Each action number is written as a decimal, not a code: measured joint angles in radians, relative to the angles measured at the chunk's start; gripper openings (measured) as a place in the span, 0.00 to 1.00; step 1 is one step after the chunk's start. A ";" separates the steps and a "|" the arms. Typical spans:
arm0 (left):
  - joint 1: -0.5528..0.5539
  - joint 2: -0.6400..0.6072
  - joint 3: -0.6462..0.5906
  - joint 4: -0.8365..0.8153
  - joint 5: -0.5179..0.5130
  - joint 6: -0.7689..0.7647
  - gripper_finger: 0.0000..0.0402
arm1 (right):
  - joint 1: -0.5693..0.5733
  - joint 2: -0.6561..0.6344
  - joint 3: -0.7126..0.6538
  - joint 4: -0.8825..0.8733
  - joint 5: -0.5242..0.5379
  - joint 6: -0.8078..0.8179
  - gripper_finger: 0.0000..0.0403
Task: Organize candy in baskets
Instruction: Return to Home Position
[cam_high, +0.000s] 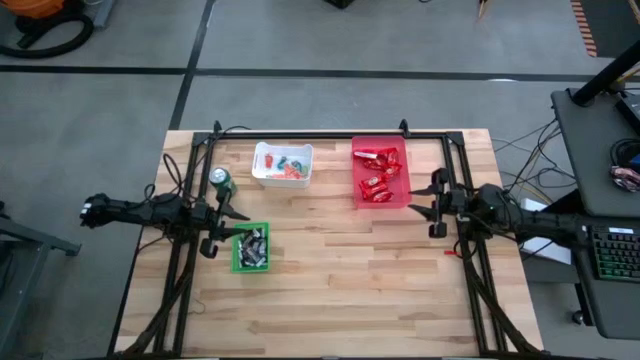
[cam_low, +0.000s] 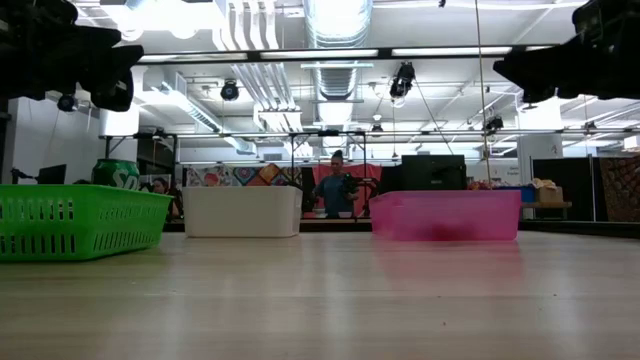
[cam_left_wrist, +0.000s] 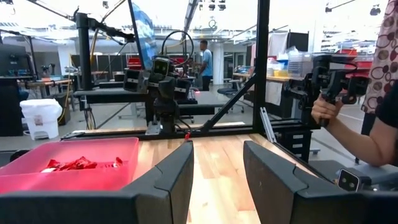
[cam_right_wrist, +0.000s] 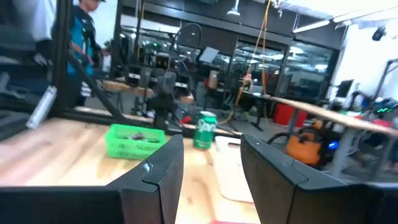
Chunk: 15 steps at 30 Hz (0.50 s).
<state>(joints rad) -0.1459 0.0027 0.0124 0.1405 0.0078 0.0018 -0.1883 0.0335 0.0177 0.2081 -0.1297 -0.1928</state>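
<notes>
left gripper (cam_left_wrist: 217, 163) & right gripper (cam_right_wrist: 211, 155) parked at opposite bench (cam_high: 340, 290) sides, fingers released, empty, bc candy (cam_high: 378, 172) looks sorted into white basket (cam_low: 240, 212), red basket (cam_low: 445, 216), green basket (cam_low: 80, 222).

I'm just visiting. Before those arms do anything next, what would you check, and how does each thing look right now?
1. Green basket, white bin, red basket upright: ok.
2. Left gripper open, empty: ok.
3. Right gripper open, empty: ok.
4. Both grippers high above the baskets: ok.
5. Can sits close beside the left gripper seen from above; height gap: cannot tell.
6. Candy all in baskets: none seen loose, but tiny clear pieces could hide: cannot tell.
</notes>
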 joint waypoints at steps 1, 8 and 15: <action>0.000 0.001 0.000 -0.003 0.000 -0.003 0.31 | 0.000 -0.030 -0.001 -0.032 0.006 -0.012 0.37; 0.000 0.015 0.002 -0.028 0.001 -0.030 0.31 | -0.002 -0.014 -0.005 -0.109 0.003 -0.013 0.37; 0.000 0.037 0.002 -0.033 0.001 -0.030 0.31 | -0.002 -0.012 -0.005 -0.111 0.028 0.127 0.37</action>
<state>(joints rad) -0.1459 0.0394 0.0143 0.1078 0.0090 -0.0280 -0.1902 0.0219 0.0124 0.0972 -0.1017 -0.0656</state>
